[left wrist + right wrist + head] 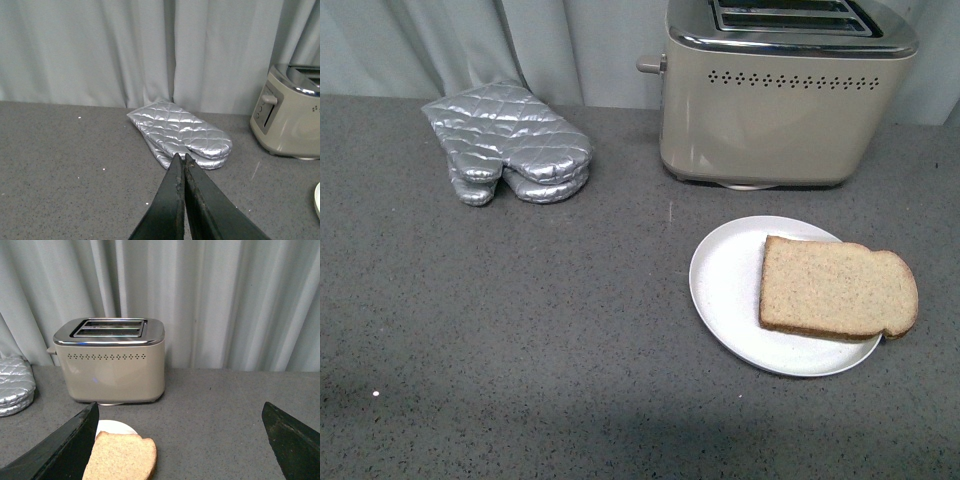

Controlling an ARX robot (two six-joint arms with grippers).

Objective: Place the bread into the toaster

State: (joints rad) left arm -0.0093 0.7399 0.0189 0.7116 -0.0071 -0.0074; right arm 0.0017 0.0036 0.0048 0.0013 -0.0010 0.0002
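The bread (835, 289), a flat light-brown slice with a darker crust, lies on a white plate (725, 285) in front of the beige toaster (780, 115), whose two chrome-topped slots are empty. Neither arm shows in the front view. In the right wrist view my right gripper (180, 415) is open and empty, with the bread (120, 457) by one finger and the toaster (112, 362) beyond it. In the left wrist view my left gripper (183, 159) is shut on nothing, its tips just short of the oven mitt; the toaster (290, 117) is off to the side.
A silver quilted oven mitt (510, 150) lies on the grey countertop (520, 320) to the left of the toaster; it also shows in the left wrist view (182, 132). A grey curtain (520, 45) hangs behind the counter.
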